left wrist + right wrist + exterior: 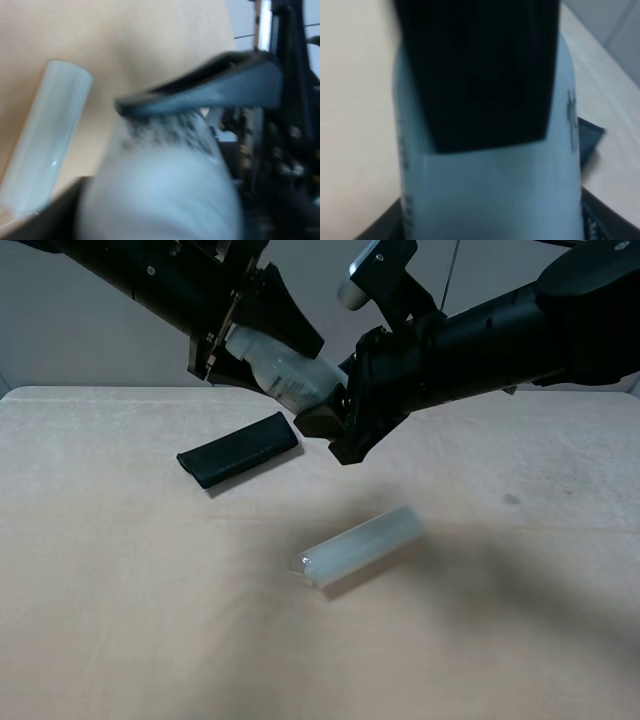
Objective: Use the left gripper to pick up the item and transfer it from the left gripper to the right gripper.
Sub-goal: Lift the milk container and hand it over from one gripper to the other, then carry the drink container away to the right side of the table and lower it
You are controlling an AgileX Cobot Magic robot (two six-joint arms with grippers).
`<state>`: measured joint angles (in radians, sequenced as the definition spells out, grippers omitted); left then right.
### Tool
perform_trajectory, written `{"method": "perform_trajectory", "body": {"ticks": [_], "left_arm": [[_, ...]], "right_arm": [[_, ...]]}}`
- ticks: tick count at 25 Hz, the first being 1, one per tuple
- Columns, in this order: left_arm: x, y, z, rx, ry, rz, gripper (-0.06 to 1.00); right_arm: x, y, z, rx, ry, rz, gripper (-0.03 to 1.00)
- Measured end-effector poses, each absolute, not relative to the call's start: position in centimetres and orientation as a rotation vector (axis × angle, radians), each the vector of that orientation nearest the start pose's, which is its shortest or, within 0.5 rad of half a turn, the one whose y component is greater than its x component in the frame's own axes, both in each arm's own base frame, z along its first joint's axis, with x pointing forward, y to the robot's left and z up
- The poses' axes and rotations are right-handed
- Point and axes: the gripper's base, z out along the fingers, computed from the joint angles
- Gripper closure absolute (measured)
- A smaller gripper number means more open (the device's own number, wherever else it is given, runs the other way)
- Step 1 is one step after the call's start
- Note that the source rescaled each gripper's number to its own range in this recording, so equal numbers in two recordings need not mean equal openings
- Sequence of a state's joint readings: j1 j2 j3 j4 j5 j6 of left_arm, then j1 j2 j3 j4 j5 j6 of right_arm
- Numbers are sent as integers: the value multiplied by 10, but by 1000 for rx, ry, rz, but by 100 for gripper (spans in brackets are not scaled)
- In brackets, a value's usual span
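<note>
The item, a small white bottle (288, 375), hangs in the air above the back of the table, tilted. My left gripper (290, 360) is shut on it; one of its fingers (210, 87) lies across the bottle (165, 185) in the left wrist view. My right gripper (330, 402) has come in from the right, and its jaws stand on either side of the bottle's lower end. The bottle (490, 190) fills the right wrist view with a black finger (480, 75) over it. The right jaws press on it.
A flat black case (240, 448) lies on the beige table (120, 590) below the left gripper, and shows in the right wrist view (589, 140). A translucent whitish cylinder (360, 545) lies near the table's middle, and shows in the left wrist view (47, 135).
</note>
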<state>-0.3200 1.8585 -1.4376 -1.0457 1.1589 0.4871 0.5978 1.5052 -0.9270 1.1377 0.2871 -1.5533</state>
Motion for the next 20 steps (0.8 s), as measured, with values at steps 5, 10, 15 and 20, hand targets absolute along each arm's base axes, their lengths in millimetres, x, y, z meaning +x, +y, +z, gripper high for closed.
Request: {"method": "perform_trajectory", "body": {"ticks": [5,10,15,20], "left_arm": [[340,-189,271,492,2616,-1394,-2],[341,-187,271,485,2615,-1393,-5],[346,-167,283,432,2579,-1363,-5],[353,-133,311,343,2500,-1298,-5]], "right_arm": [[256,200,257,-1188,1830,360,97],[256,200,257,-1176,1839,367,97],[256,200,257,-1171,1842,370,97],[256,200,257,-1166,1846,373,97]]}}
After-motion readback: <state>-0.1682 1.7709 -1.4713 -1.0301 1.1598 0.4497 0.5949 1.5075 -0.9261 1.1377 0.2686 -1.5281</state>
